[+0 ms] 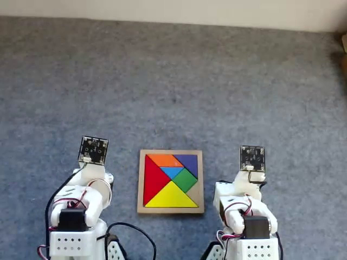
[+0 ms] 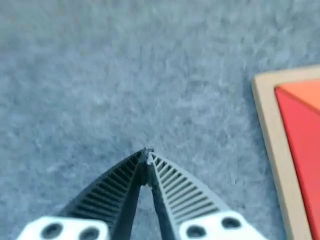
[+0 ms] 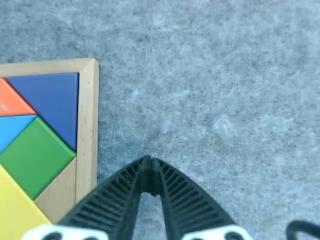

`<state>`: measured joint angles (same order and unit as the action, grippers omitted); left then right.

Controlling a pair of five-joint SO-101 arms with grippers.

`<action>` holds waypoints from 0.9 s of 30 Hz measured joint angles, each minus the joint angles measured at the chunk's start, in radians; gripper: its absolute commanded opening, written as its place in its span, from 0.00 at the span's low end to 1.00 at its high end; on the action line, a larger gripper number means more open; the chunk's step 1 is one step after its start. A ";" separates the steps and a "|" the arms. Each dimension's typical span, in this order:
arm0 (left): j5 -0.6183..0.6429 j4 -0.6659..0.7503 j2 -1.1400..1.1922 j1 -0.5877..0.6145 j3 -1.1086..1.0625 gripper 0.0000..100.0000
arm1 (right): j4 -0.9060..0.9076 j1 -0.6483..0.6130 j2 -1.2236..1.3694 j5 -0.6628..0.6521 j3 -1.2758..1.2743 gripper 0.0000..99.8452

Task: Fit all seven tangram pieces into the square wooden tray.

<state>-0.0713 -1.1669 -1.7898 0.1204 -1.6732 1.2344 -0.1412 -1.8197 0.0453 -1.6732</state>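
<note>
The square wooden tray lies on the carpet between my two arms. It holds red, yellow, orange, dark blue, light blue and green pieces lying flat. A wood-coloured triangle shows at the tray's near right corner; whether it is a piece or bare floor I cannot tell. My left gripper is shut and empty over carpet, left of the tray rim. My right gripper is shut and empty just right of the tray rim.
Grey carpet covers the whole table out to a pale wall strip at the far edge. A black cable runs by the left arm's base, near the tray's near left corner.
</note>
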 measured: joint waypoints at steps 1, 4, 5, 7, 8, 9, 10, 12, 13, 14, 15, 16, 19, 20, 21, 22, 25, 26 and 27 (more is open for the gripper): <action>0.000 0.000 0.000 0.000 -0.002 0.01 | 0.000 0.000 0.000 0.000 0.000 0.00; 0.000 0.000 0.000 -0.002 -0.002 0.01 | 0.000 0.000 0.000 0.000 0.000 0.00; 0.000 0.000 0.000 -0.002 -0.002 0.01 | 0.000 0.000 0.000 0.000 0.000 0.00; -0.002 0.000 0.000 -0.002 -0.003 0.01 | 0.000 0.000 0.000 0.000 0.000 0.00; -0.002 0.000 0.000 -0.002 -0.003 0.01 | 0.000 0.000 0.000 0.000 0.000 0.00; -0.002 0.000 0.000 -0.002 -0.003 0.01 | 0.000 0.000 0.000 0.000 0.000 0.00; -0.002 0.000 0.000 -0.002 -0.003 0.01 | 0.000 0.000 0.000 0.000 0.000 0.00; -0.002 -0.003 0.000 -0.002 -0.003 0.01 | 0.002 0.000 0.000 0.000 0.000 0.00; -0.002 -0.012 0.000 -0.002 -0.003 0.01 | 0.005 0.003 0.000 0.000 0.000 0.00; -0.002 -0.025 0.000 -0.002 -0.003 0.01 | 0.008 0.006 0.000 0.000 0.000 0.00; -0.002 -0.037 0.000 -0.002 -0.003 0.01 | 0.008 0.006 0.000 0.000 0.000 0.00; -0.002 -0.048 0.000 -0.002 -0.003 0.01 | 0.008 0.006 0.000 0.000 0.000 0.00; -0.002 -0.078 0.000 -0.002 -0.003 0.01 | 0.008 0.006 0.000 0.000 0.000 0.00; -0.002 -0.086 0.000 -0.002 -0.003 0.01 | 0.008 0.006 0.000 0.000 0.000 0.00; -0.002 -0.094 0.000 -0.002 -0.003 0.01 | 0.008 0.006 0.000 0.000 0.000 0.00; -0.002 -0.106 0.000 -0.002 -0.003 0.01 | 0.008 0.006 0.000 0.000 0.000 0.00; -0.002 -0.144 0.000 -0.002 -0.003 0.01 | 0.008 0.006 0.000 0.000 0.000 0.00; -0.002 -0.149 0.000 -0.002 -0.003 0.01 | 0.008 0.006 0.000 0.000 0.000 0.00; -0.002 -0.152 0.000 -0.002 -0.003 0.01 | 0.008 0.006 0.000 0.000 0.000 0.00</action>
<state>-0.0729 -1.3188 -1.7898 0.1189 -1.6763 1.2421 -0.1350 -1.8197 0.0453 -1.6732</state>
